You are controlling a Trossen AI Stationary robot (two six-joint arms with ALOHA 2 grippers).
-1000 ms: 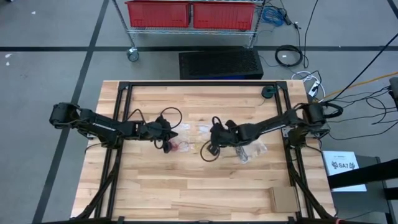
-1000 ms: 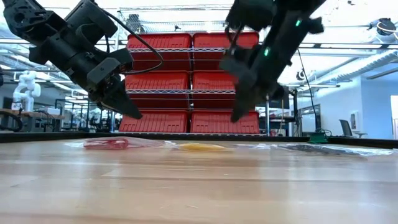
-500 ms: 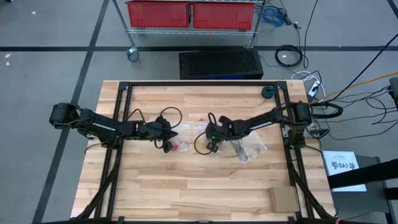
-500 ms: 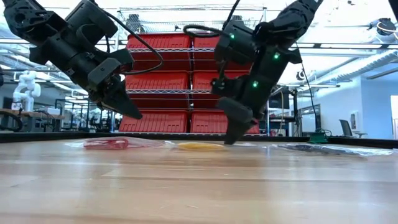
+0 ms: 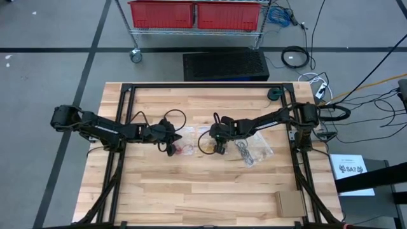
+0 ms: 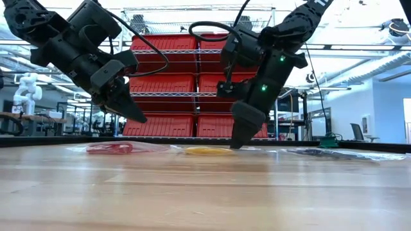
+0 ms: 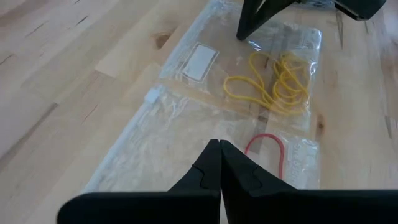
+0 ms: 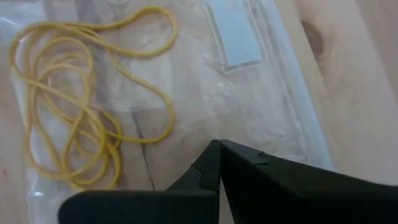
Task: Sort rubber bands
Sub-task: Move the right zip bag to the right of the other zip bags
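Right gripper: fingers pressed together, nothing held, tips lowered to a clear plastic bag holding thin yellow rubber bands near the middle of the light wooden table. Left gripper: fingers likewise closed and empty, hovered over a neighbouring clear bag containing a thin red rubber band. A third bag with dark bands lay to the right.

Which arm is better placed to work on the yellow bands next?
Right, probably. The right claw, shut, hangs low over the clear plastic bag holding the thin yellow rubber bands. The left claw, also shut, sits higher, nearer the thin red rubber band.
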